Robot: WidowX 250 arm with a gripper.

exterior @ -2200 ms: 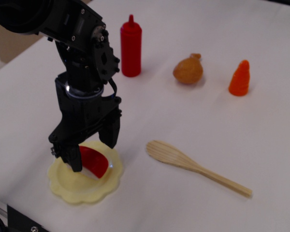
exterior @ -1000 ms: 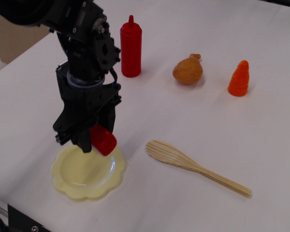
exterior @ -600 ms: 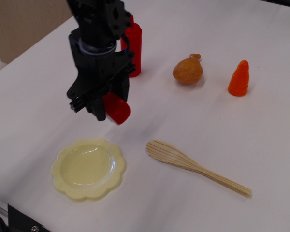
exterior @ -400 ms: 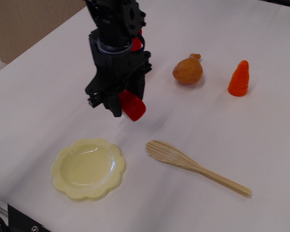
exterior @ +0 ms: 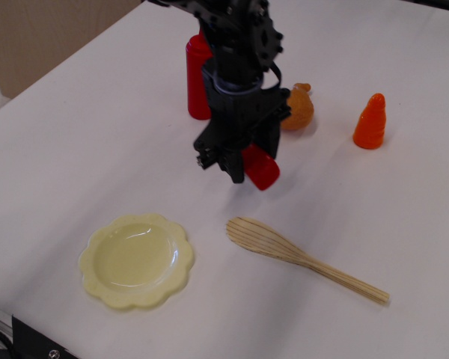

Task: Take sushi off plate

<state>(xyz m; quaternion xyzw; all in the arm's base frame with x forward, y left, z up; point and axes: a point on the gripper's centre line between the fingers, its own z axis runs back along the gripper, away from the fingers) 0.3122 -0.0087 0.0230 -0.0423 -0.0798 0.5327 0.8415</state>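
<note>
Sushi (exterior: 260,170) held clear of the table, clamped between the closed jaws of the black gripper (exterior: 248,166), above bare cloth between the wooden spoon (exterior: 299,257) and the red squeeze bottle (exterior: 197,78). Well apart from the empty yellow plate (exterior: 135,260). Carry step, by the look of it. Next: lower onto open table short of the spoon head, then release. Orange carrot (exterior: 370,121) off to the side.

Single view: camera raised beyond the table's (exterior: 75,134) near edge, angled down toward the far edge, moderately close; near-left corner out of frame.
</note>
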